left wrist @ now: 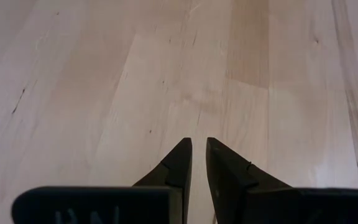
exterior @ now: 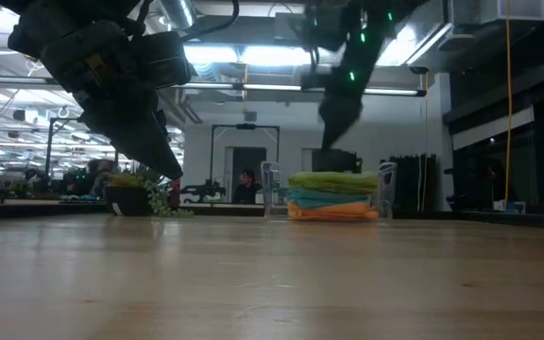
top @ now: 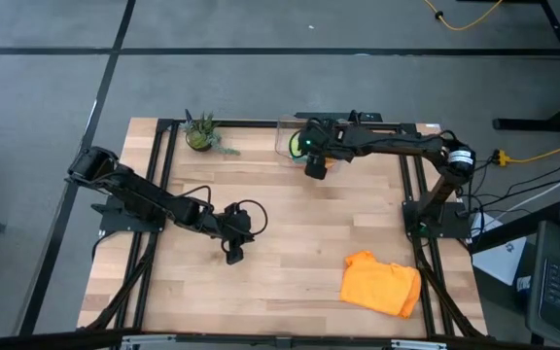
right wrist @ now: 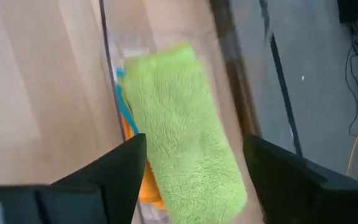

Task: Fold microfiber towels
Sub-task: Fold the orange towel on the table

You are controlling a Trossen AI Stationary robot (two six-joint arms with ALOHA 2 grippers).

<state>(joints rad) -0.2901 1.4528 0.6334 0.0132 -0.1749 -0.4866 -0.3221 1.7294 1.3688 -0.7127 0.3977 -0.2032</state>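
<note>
A folded lime green towel [right wrist: 179, 124] lies on top of a teal towel [exterior: 324, 199] and an orange one [exterior: 333, 213], stacked inside a clear bin [exterior: 270, 189] at the table's far edge. My right gripper [right wrist: 194, 142] hangs open just above the stack, one finger over each long side of the green towel, clear of it in the low view [exterior: 340, 118]. A second orange towel [top: 382, 284] lies crumpled flat on the table near the front right. My left gripper [top: 233, 257] hovers shut and holding nothing over bare wood at the left middle [left wrist: 199, 146].
A small potted plant [top: 200, 134] stands at the far edge, left of the bin. Black frame rails [top: 154, 185] run along the table's left and right sides. Bare wood [top: 299, 233] lies between the two arms.
</note>
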